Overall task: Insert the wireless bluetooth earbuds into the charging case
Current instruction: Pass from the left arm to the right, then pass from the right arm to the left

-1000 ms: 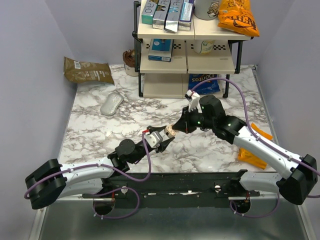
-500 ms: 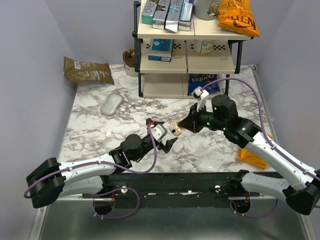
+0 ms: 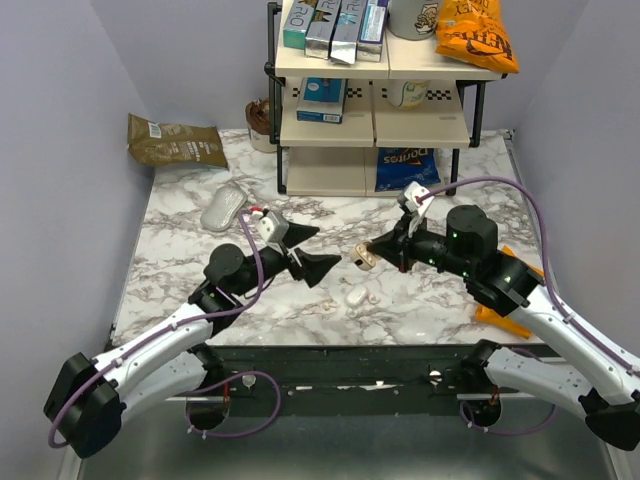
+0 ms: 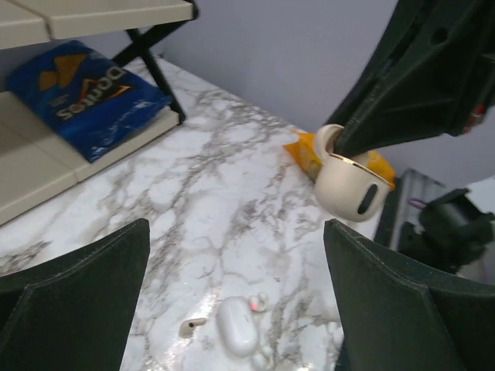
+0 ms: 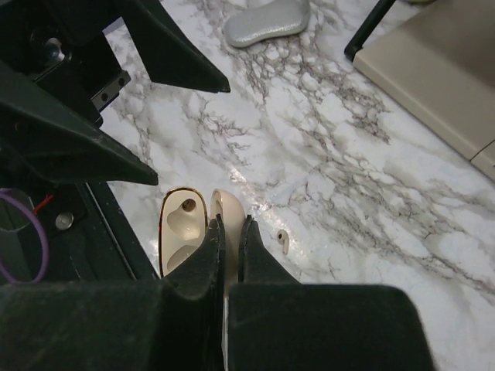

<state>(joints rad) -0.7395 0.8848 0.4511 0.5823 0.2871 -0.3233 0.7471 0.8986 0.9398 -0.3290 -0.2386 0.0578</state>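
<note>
My right gripper point(image 5: 230, 220) is shut on the raised lid point(image 5: 230, 209) of a beige charging case point(image 5: 182, 232), held open above the table; its two hollows are empty. That case point(image 4: 348, 185) hangs ahead of my left gripper point(image 4: 236, 228), which is open with nothing between its fingers. In the top view the left gripper point(image 3: 325, 248) sits just left of the case point(image 3: 364, 257) and the right gripper point(image 3: 372, 255). One tan earbud point(image 5: 283, 241) lies on the marble point(image 4: 192, 325). Beside it lies a small white oval case point(image 4: 236, 328), with a red light on a small white piece next to it.
A pale computer mouse point(image 3: 223, 209) lies at the back left. A shelf rack point(image 3: 375, 130) stands at the back with a blue chip bag point(image 3: 405, 168) on its bottom shelf. An orange packet point(image 3: 510, 290) lies under the right arm; a brown bag point(image 3: 175, 142) is far left.
My left gripper has opened wide and drawn back to the left, away from the beige case. The right gripper has kept the case and shifted a little right.
</note>
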